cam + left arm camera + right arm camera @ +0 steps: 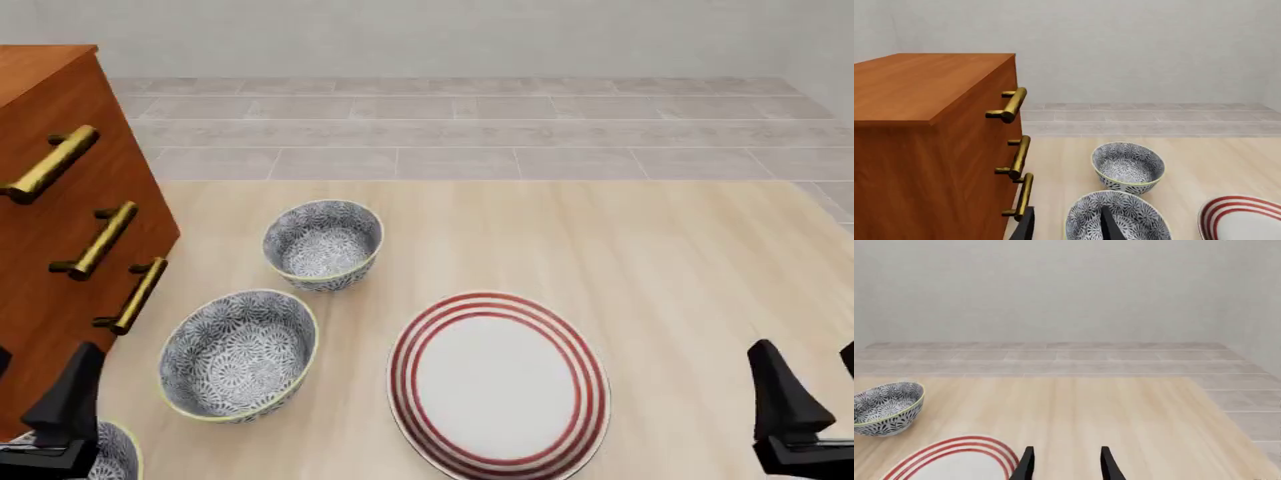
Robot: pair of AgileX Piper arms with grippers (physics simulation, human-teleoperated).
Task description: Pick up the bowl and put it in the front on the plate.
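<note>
Only slivers of both grippers show. In the front view the left gripper (34,415) sits at the near left edge with one dark finger plainly visible and the other almost wholly cut off by the frame; its wrist view shows two dark fingertips (1111,225) parted, with nothing between them, well short of the middle bowl (239,354). The right gripper (814,405) is at the near right corner, likewise cropped, and its wrist view shows the fingers (1106,464) apart and empty, hanging over bare table (667,260) just right of the plate (497,383). Three patterned bowls run in a line along the left side: the far bowl (322,243), the middle one, and the bowl (110,452) nearest the arms, of which just a curved piece of rim and inner pattern peeks out at the bottom left corner, partly behind the left gripper's finger. That nearest bowl rests on the table, apart from the plate. The plate lies flat near the centre, its near edge just reaching the frame's bottom. A wooden cabinet (54,230) with brass handles (96,240) fills the left side, its left part out of frame.
</note>
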